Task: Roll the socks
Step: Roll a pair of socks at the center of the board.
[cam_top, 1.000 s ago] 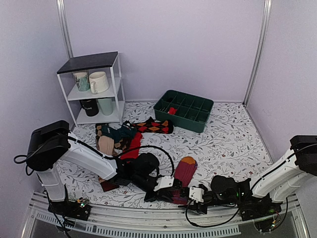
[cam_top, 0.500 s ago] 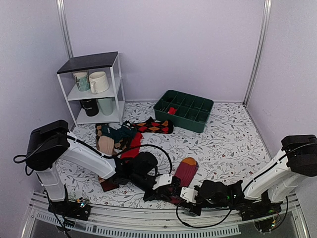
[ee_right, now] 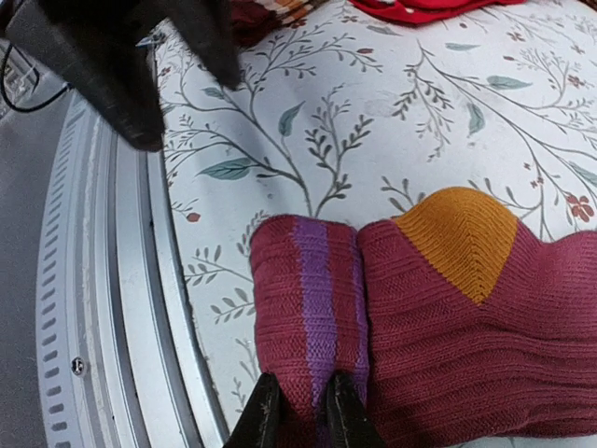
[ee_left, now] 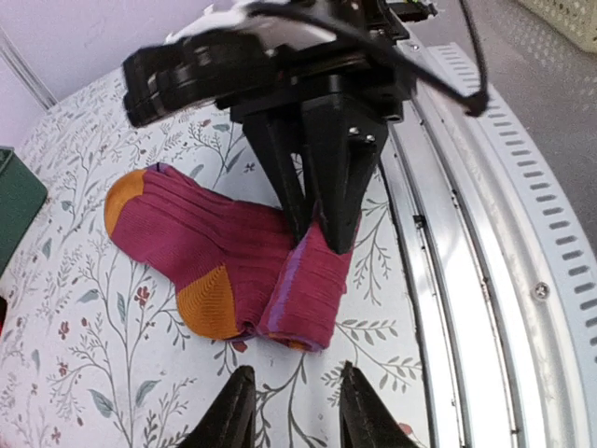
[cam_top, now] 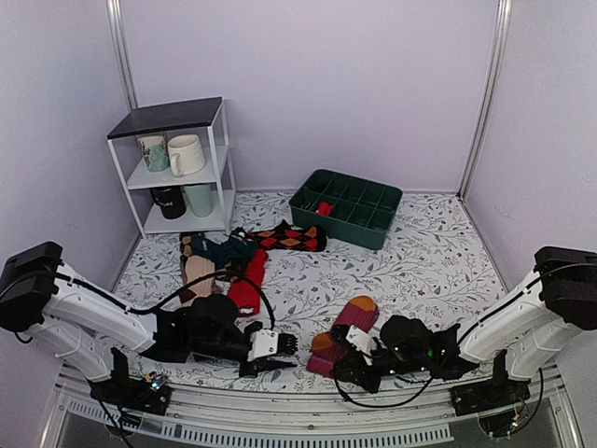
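The maroon socks (cam_top: 353, 320) with orange toe and heel lie near the front rail, their cuff end rolled into a short roll (ee_right: 312, 299) with a purple stripe. My right gripper (ee_right: 300, 417) is shut on that roll, one finger on each side; from above it (cam_top: 338, 357) sits at the roll's near end. My left gripper (ee_left: 294, 413) is held open above the bare cloth just short of the roll (ee_left: 312, 289), with nothing between its fingers. In the top view the left gripper (cam_top: 287, 347) lies a little left of the socks.
Other socks lie in a pile (cam_top: 224, 257) at the left, with a red one (cam_top: 247, 291) and an argyle one (cam_top: 291, 237). A green divided bin (cam_top: 373, 219) stands at the back, a white shelf with mugs (cam_top: 177, 168) at the back left. A metal rail (cam_top: 308, 425) runs along the front edge.
My left gripper has opened, let go of the socks and drawn back to the left. My right gripper has closed on the rolled end.
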Action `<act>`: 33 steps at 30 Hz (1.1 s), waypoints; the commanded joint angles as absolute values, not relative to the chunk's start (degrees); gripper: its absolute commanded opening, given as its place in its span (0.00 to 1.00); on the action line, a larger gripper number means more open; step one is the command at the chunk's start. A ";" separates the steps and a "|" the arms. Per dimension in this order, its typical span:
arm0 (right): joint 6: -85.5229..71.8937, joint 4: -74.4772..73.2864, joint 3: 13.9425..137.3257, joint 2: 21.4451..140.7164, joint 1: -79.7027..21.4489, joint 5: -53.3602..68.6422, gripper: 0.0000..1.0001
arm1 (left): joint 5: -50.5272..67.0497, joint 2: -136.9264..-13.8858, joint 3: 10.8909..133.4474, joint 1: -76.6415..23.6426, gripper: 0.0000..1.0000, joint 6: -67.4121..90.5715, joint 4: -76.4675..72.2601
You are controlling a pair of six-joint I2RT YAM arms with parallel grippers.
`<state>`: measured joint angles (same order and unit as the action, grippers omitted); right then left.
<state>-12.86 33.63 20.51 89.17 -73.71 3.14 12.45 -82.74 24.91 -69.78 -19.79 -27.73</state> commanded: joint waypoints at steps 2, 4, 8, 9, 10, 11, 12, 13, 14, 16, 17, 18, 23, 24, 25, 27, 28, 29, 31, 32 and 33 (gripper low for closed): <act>-21.41 24.13 19.31 90.75 -64.85 19.25 0.13 | 6.71 -84.20 23.90 -72.87 0.32 -27.62 -36.38; -22.99 23.01 20.06 92.32 -63.06 23.62 0.12 | 5.55 -86.23 24.69 -73.58 0.35 -30.04 -38.03; -24.70 19.06 22.47 95.71 -60.84 30.52 0.13 | 4.84 -91.17 26.90 -73.82 0.37 -35.16 -40.76; -24.90 18.16 23.02 96.54 -60.56 31.72 0.13 | 4.78 -92.52 27.75 -73.83 0.38 -36.29 -40.70; -24.95 17.29 23.47 97.26 -60.41 32.47 0.12 | 4.72 -93.75 28.52 -73.81 0.38 -36.96 -40.66; -24.96 16.93 23.79 97.80 -60.30 32.93 0.12 | 4.49 -95.00 29.24 -73.88 0.39 -37.52 -40.71; -24.96 16.77 23.94 98.24 -60.25 33.30 0.12 | 4.71 -96.03 29.67 -73.93 0.41 -37.99 -40.65; -25.00 16.65 24.10 98.52 -60.14 33.61 0.12 | 4.88 -96.85 30.00 -74.12 0.42 -38.19 -40.62; -25.08 16.52 24.24 98.72 -60.04 33.78 0.12 | 5.26 -97.42 30.20 -74.28 0.42 -38.25 -40.50; -25.05 16.43 24.36 98.94 -59.82 34.16 0.12 | 5.75 -98.60 30.35 -74.42 0.44 -37.96 -40.38; -24.97 16.40 24.43 98.96 -59.75 34.31 0.12 | 5.65 -99.26 30.82 -74.40 0.46 -37.68 -39.89; -24.96 16.38 24.39 99.09 -59.69 34.40 0.12 | 5.70 -99.88 31.03 -74.38 0.46 -37.63 -39.25; -24.55 16.49 24.23 99.81 -59.15 35.20 0.12 | 6.85 -101.39 32.06 -74.64 0.47 -37.30 -36.73; -24.56 16.56 24.25 99.91 -59.06 35.44 0.12 | 6.85 -101.77 32.46 -74.69 0.46 -37.20 -36.17; -24.59 16.59 24.26 100.01 -58.99 35.54 0.12 | 6.81 -102.29 33.03 -74.66 0.46 -37.11 -35.34; -24.53 16.60 24.29 100.23 -58.82 35.83 0.12 | 6.79 -103.27 33.78 -74.70 0.44 -37.00 -34.12; -24.57 16.63 24.28 100.34 -58.83 35.93 0.12 | 6.94 -103.49 33.85 -74.70 0.43 -36.86 -34.13; -24.60 16.71 24.15 100.35 -58.76 36.00 0.12 | 7.32 -103.53 33.92 -74.71 0.40 -36.82 -34.19; -24.57 16.77 24.20 100.52 -58.64 36.03 0.12 | 8.20 -103.54 34.26 -74.71 0.32 -36.58 -33.93; -24.66 16.91 24.29 100.69 -58.61 36.07 0.12 | 8.86 -103.62 34.66 -74.60 0.27 -36.45 -33.07; -24.62 16.88 24.26 100.90 -58.59 36.08 0.12 | 9.34 -103.88 35.28 -74.59 0.21 -36.29 -32.06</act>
